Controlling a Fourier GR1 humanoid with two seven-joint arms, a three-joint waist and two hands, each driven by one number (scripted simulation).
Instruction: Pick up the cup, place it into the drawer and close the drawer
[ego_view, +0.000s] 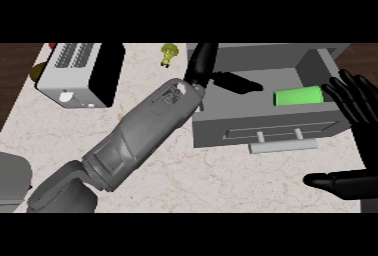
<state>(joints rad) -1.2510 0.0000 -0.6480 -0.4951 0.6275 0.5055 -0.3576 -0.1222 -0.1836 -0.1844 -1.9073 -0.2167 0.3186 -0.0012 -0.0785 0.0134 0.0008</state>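
1. The cup (298, 96) is bright green and plain, showing as a short blocky shape with a darker strip along its left end. It looks to be lying on its side, though that is hard to tell for sure.
2. It sits inside the open grey drawer (221, 127), in the right part of the compartment, apart from both hands.
3. The left hand (221, 77) is over the drawer's left part. Its fingers are spread and fairly straight and hold nothing. One part points up past the drawer's back edge, and another points right towards the cup, which lies well beyond its fingertips.
4. The right hand (365, 145) rests at the view's right edge, open with its fingers (353, 97) upright. The cup is just left of those fingers, not touching them.
5. The drawer's pale bar handle (284, 146) lies below the cup, left of the right hand's thumb.
6. A white appliance (74, 75) stands far left of the left hand's fingers.
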